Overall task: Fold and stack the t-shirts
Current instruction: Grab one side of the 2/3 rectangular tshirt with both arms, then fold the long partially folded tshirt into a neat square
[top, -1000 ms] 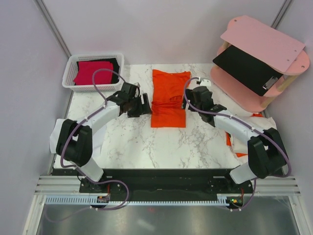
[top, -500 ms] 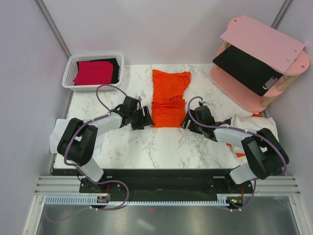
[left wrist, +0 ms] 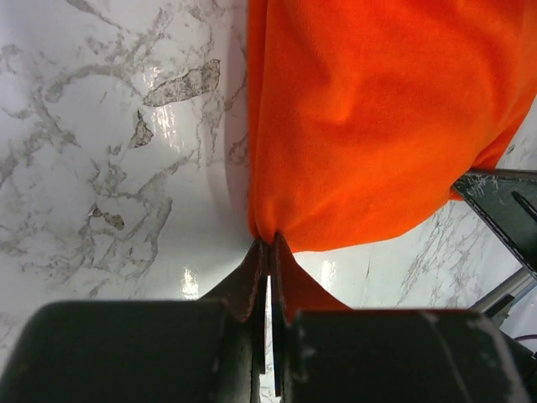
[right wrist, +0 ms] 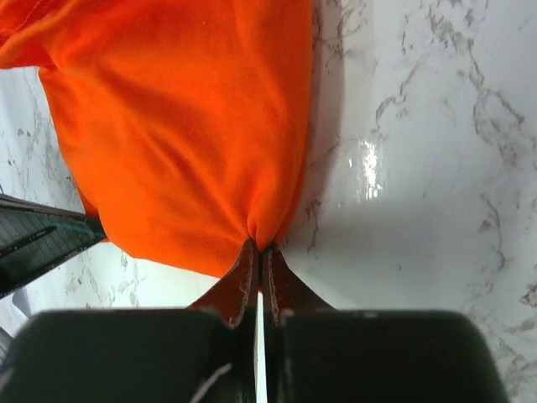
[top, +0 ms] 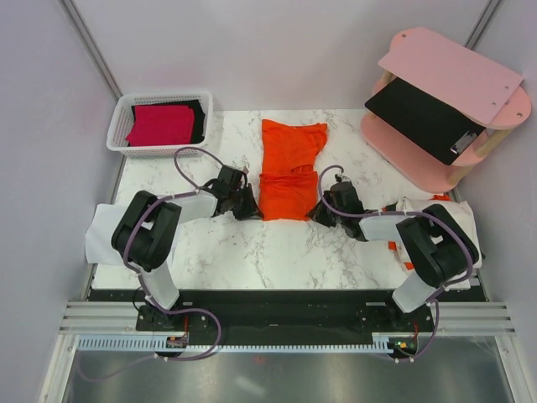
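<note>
Both near corners of the orange t-shirt (top: 287,168) are pinched: the left claw (left wrist: 268,242) is pressed together on its left corner, the right claw (right wrist: 258,248) on its right. It lies folded lengthwise mid-worktop (top: 252,248). In the white basket (top: 120,113) at far left lie a crimson t-shirt (top: 159,124) and a black t-shirt (top: 200,117).

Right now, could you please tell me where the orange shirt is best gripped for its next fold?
At its two near corners, each approached low from its own side. The shirt lies flat as a long narrow strip, so lifting both ends of the near edge should keep it square. The left gripper and right gripper are shut on those corners.
</note>
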{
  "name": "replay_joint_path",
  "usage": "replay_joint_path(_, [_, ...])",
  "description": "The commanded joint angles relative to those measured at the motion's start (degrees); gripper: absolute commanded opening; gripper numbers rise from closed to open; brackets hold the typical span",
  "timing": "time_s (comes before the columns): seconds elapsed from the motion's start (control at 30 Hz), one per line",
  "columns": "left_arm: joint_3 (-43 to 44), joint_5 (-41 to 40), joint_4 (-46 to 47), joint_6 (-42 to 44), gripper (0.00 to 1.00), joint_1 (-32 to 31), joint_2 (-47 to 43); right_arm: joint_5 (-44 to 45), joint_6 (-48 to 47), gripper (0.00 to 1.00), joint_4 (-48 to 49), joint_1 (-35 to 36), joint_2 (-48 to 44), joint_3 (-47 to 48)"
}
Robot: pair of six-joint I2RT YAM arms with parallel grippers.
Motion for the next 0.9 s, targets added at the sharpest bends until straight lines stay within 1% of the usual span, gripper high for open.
replay_joint_path(0.0, [-2.26, -0.27, 0.01, 0.42, 0.02, -0.33, -3.8, -2.43, -1.09, 0.0, -4.53, 0.2, -4.55, -1.1])
replay_joint_path(0.03, [-3.24, -0.36, -0.08, 0.33, 0.02, -0.5, -5.39, -2.78, -1.71, 0.0, -7.33, 0.29, -7.26, -1.27])
replay_joint_path(0.1, [-6.23, -0.71, -0.69, 0.16, 0.02, -0.94, -8.2, -3.05, -2.77, 0.0, -9.55, 0.64, -10.09, -2.15])
replay_joint_path(0.13, [-7.19, -1.06, -1.04, -0.1, 0.02, -1.64, -11.0, -3.74, -3.03, 0.0, -11.39, 0.9, -12.54, -2.5])
replay_joint_path(0.2, [-10.08, -1.68, -1.39, -1.59, 0.02, -2.95, -13.83, -4.02, -3.21, 0.0, -12.63, 2.47, -15.27, -4.25])
replay_joint_path(0.3, [-13.26, -4.13, -3.23, -3.7, 0.02, -7.78, -19.28, -4.54, -2.42, 0.01, -14.74, 5.11, -19.67, -6.89])
replay_joint_path(0.33, [-13.7, -4.84, -4.72, -4.23, 0.02, -10.75, -21.9, -4.8, -2.24, 0.01, -15.61, 5.82, -21.69, -7.59])
replay_joint_path(0.4, [-14.32, -7.12, -7.18, -5.46, 0.02, -13.41, -24.38, -4.63, -1.11, 0.01, -16.93, 8.71, -24.24, -9.09])
replay_joint_path(0.43, [-14.41, -7.91, -9.55, -6.08, 0.02, -15.33, -25.78, -4.37, -0.58, 0.01, -18.51, 9.86, -27.3, -9.44])
replay_joint_path(0.47, [-14.58, -8.62, -10.44, -6.52, 0.02, -15.88, -28.41, -3.06, -0.14, 0.01, -20.18, 12.13, -29.07, -9.71])
replay_joint_path(0.53, [-14.5, -9.06, -13.33, -7.49, 0.02, -16.32, -31.32, -1.74, 0.83, 0.01, -24.21, 13.64, -34.06, -9.45])
replay_joint_path(0.57, [-13.8, -10.45, -14.39, -7.58, 0.02, -16.32, -34.03, -0.6, 0.92, 0.01, -25.89, 14.17, -35.58, -8.4])
replay_joint_path(0.63, [-12.13, -13.0, -17.55, -7.23, 0.02, -16.23, -35.81, 1.07, 0.05, 0.02, -30.62, 14.09, -39.35, -6.73])
replay_joint_path(0.67, [-9.51, -15.45, -20.61, -6.44, 0.02, -16.23, -36.6, 2.21, -0.48, 0.02, -32.3, 14.17, -40.15, -4.37])
replay_joint_path(0.7, [-8.01, -16.35, -21.69, -5.74, 0.02, -16.06, -36.43, 4.83, -1.09, 0.03, -33.63, 14.09, -40.77, -3.04])
replay_joint_path(0.77, [-3.37, -16.71, -24.06, -3.64, 0.02, -15.44, -35.12, 7.66, -3.73, 0.04, -37.23, 14.09, -39.99, 1.6])
replay_joint_path(0.87, [2.7, -16.71, -25.21, -1.17, 0.02, -14.04, -30.82, 10.92, -7.33, 0.05, -39.0, 14.09, -35.78, 7.4])
